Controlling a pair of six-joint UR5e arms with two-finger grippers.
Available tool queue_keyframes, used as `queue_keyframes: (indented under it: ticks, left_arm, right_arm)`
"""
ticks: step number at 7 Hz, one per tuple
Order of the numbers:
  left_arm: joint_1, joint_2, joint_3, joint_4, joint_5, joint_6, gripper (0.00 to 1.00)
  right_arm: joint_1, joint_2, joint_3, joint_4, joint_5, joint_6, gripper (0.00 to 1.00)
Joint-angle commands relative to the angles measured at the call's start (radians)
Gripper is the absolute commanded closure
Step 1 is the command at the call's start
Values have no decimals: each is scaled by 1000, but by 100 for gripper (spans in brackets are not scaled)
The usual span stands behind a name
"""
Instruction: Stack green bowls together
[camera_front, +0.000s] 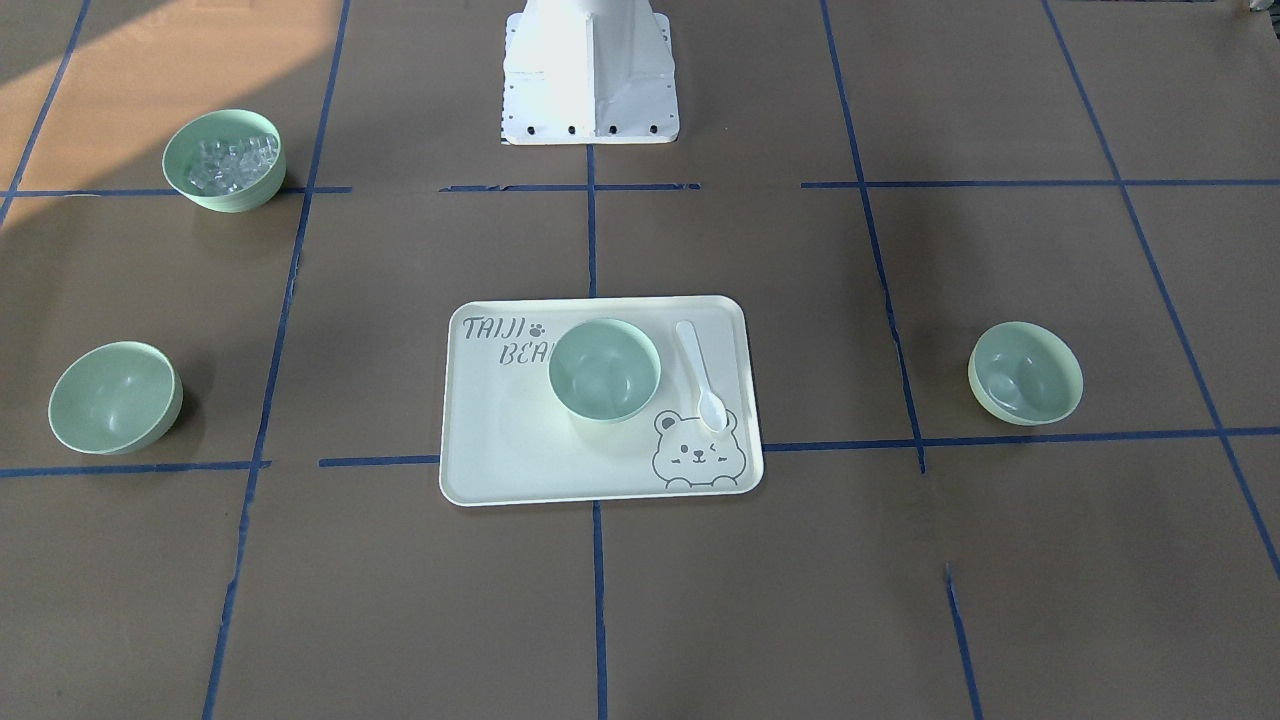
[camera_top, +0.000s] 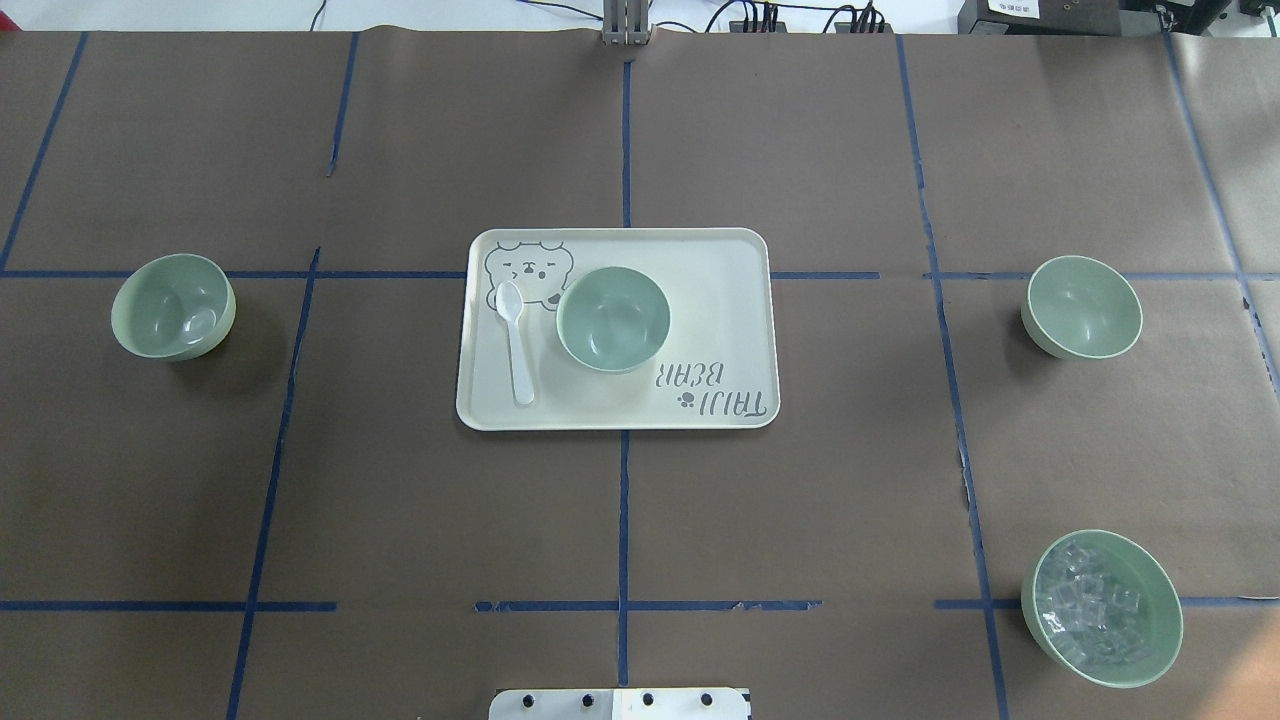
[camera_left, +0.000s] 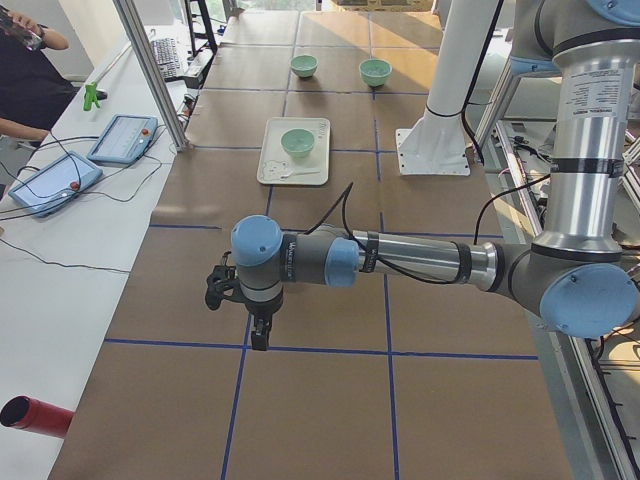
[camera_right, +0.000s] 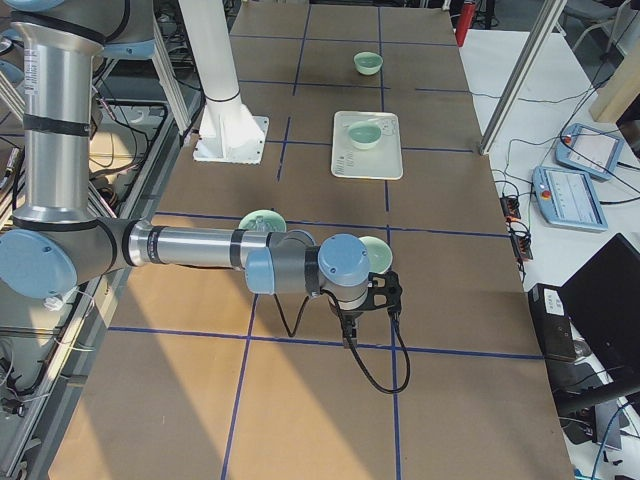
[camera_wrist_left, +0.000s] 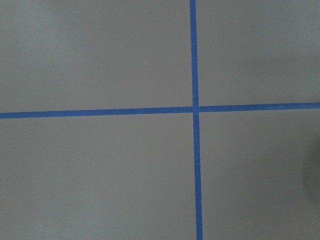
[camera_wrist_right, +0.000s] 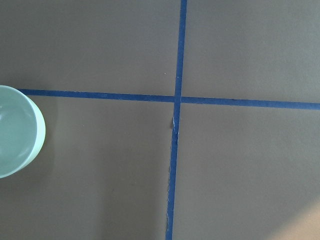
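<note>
Fingers of the left gripper (camera_left: 259, 343) and right gripper (camera_right: 348, 339) point down over the worktop (camera_top: 400, 500); whether they are apart cannot be told. Both arms reach out level. The centre green bowl (camera_top: 612, 319) sits on the tray (camera_top: 720, 300). The left green bowl (camera_top: 174, 306) and right green bowl (camera_top: 1082, 306) stand well apart, with open room around them.

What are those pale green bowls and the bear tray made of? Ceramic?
Probably plastic, not ceramic. The green bowls look smooth and glossy, with soft highlights inside and thin rims. The tray looks like matte cream plastic or melamine, with a flat printed design.
</note>
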Motion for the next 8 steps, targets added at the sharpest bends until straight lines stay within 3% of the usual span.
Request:
queue_keyframes:
  ticks: [1, 5, 8]
  left_arm:
    - [114, -1, 3, -164, -37, -197, 0]
    - [354, 1, 53, -515, -7, -669, 0]
    - [527, -14, 174, -769, 189, -916, 0]
  right_arm:
    - [-17, 14, 0, 0, 10, 1, 0]
    - [-70, 37, -5, 4, 4, 28, 0]
    - [-71, 40, 0, 9, 7, 111, 0]
